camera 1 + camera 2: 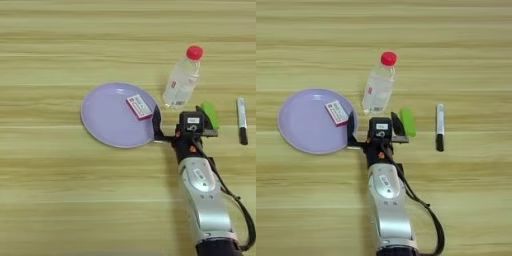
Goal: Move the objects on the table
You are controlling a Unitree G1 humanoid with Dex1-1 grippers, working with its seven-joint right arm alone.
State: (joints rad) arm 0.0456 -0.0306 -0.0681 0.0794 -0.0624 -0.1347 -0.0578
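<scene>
Red-and-white box lies flat on the lilac plate, at its right rim, mid-tabletop. My right gripper sits just beside it, jaws spread wide, holding nothing. Green block just right of it; bottle upright toward the far edge. Looks like a drop-off pose.

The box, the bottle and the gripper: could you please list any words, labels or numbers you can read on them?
None can be read.
Red-and-white box on the lilac plate: white label, print too blurred.
Clear bottle: small red mark on its side, illegible.
Gripper: white sticker on its black housing, too small.
Silver forearm: small marking, unreadable.
Green block and marker pen: no text visible.
</scene>
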